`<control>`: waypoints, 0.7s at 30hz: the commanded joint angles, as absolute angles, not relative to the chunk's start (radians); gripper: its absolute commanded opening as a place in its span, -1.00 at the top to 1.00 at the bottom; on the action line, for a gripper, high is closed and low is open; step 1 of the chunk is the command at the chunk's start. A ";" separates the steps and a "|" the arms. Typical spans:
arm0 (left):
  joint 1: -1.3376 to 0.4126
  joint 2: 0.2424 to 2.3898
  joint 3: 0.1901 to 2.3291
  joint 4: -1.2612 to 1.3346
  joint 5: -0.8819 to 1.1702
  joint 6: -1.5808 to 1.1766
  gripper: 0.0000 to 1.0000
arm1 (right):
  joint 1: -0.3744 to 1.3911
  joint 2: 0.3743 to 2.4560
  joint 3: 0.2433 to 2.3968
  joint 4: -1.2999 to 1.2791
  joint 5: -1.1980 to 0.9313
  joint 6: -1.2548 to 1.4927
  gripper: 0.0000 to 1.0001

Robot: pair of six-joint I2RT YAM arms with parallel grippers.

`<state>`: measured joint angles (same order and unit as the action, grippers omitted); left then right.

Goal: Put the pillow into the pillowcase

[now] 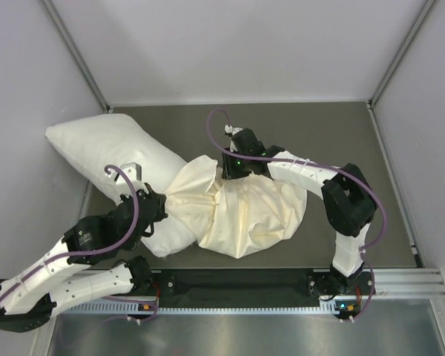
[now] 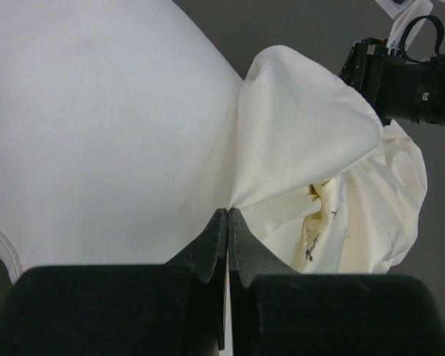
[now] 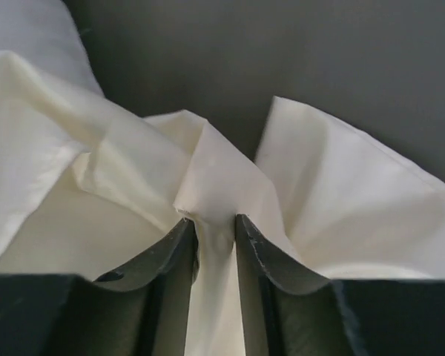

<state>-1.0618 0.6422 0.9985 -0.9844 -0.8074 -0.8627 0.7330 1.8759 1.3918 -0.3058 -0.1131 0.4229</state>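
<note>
1. White, plump, smooth-fabric rectangular pillow (image 1: 104,144) lies at the dark table's (image 1: 319,126) left, touching the wrinkled cream cloth pillowcase (image 1: 252,211) bunched at centre.
2. Left wrist: left gripper (image 2: 228,216) pinches the pillowcase's edge, jaws shut.
3. Right wrist: right gripper (image 3: 215,222) nips a pillowcase fold, jaws narrow.

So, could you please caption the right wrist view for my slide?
Right gripper pinches a fold of the cream pillowcase, dark table behind.

Plump bright-white fabric pillow (image 1: 104,148) lies slanted beside the left gripper (image 1: 163,202), limp wrinkled cream cloth pillowcase (image 1: 252,215) bunched against it, pinched by that and the right gripper (image 1: 236,172).
</note>
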 commanded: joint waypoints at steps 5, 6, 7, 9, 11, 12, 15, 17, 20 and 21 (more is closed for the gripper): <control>-1.061 0.634 1.039 -0.994 -0.804 -0.848 1.00 | 0.739 1.708 1.370 -0.397 0.162 0.420 1.00; -1.060 0.637 1.035 -0.985 -0.798 -0.839 1.00 | 0.733 1.683 1.368 -0.409 0.204 0.419 1.00; -1.061 0.643 1.034 -0.962 -0.790 -0.831 1.00 | 0.729 1.655 1.362 -0.416 0.222 0.416 1.00; -1.062 0.652 1.025 -0.936 -0.764 -0.810 1.00 | 0.704 1.562 1.341 -0.426 0.239 0.410 1.00; -1.062 0.658 1.022 -0.901 -0.746 -0.799 1.00 | 0.684 1.461 1.315 -0.430 0.232 0.403 1.00; -1.060 0.666 1.022 -0.893 -0.733 -0.790 1.00 | 0.666 1.427 1.309 -0.430 0.224 0.397 1.00; -1.062 0.680 1.020 -0.851 -0.704 -0.770 1.00 | 0.640 1.293 1.287 -0.437 0.229 0.365 1.00; -1.062 0.689 1.019 -0.813 -0.683 -0.755 1.00 | 0.627 1.200 1.284 -0.451 0.224 0.354 1.00; -1.062 0.718 1.022 -0.776 -0.635 -0.732 1.00 | 0.598 1.087 1.296 -0.488 0.226 0.334 1.00; -1.060 0.735 1.022 -0.752 -0.624 -0.720 1.00 | 0.585 1.057 1.301 -0.494 0.229 0.331 1.00</control>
